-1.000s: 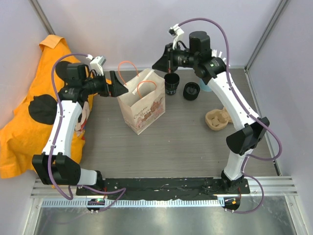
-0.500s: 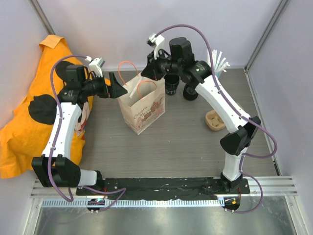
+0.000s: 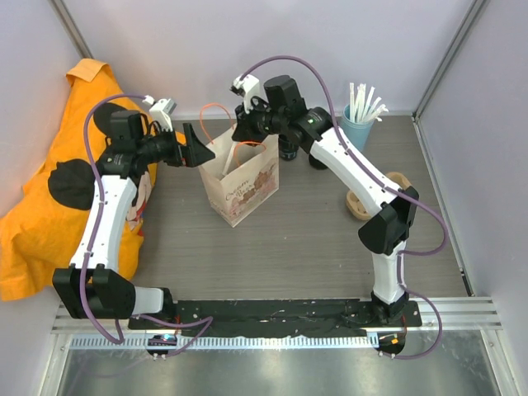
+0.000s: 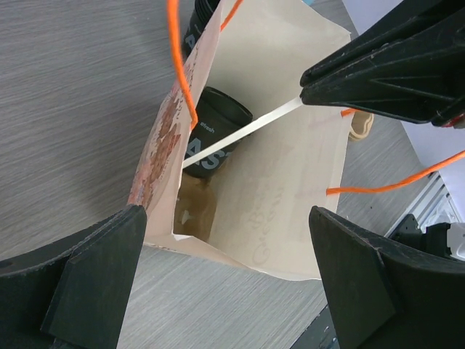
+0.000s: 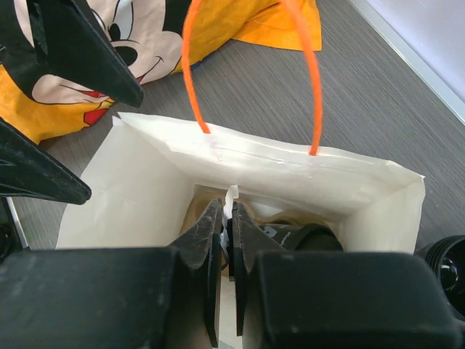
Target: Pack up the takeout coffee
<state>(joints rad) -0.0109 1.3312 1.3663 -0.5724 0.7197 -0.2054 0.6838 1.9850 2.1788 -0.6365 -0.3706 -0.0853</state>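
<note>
A white paper bag with orange handles stands open at mid-table. A black takeout cup lies inside it, also showing in the right wrist view. My right gripper hangs over the bag's mouth, shut on a white straw that slants down into the bag; in the right wrist view the straw sticks out between its tips. My left gripper is open and empty at the bag's left rim. More black cups stand behind the bag, partly hidden by my right arm.
A light blue cup of white straws stands at the back right. A tan pulp tray lies at the right under my right arm. An orange Mickey Mouse cloth covers the left side.
My right gripper has swung left from above the black cups to over the bag's mouth, carrying the straw. The left arm has stayed at the bag's edge.
</note>
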